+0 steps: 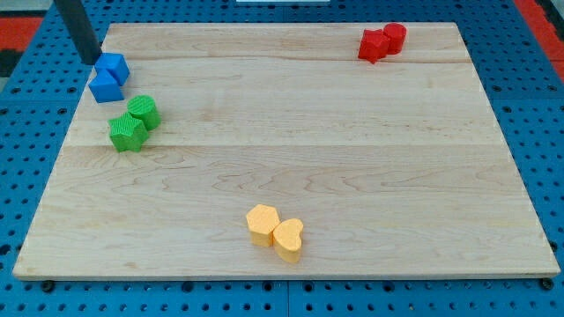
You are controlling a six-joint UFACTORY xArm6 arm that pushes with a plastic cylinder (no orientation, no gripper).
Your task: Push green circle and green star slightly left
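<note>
your view puts my tip (91, 62) just beside the blue blocks (109, 77) — above the ribbed green circle (144, 111) and green star (127, 133) — a bare rod, no fingers.

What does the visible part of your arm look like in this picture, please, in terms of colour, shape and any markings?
Only my end effector shows: a straight, smooth, dark grey-black cylindrical rod, plain, with no visible cables, labels or markings. It narrows to nothing special at my tip, simply a blunt round end. The rest of the arm lies outside the view's top.

No legible text, label, brand, number or sign is observed on the counter (352, 176), on the blocks, or on the surrounding surface.
</note>
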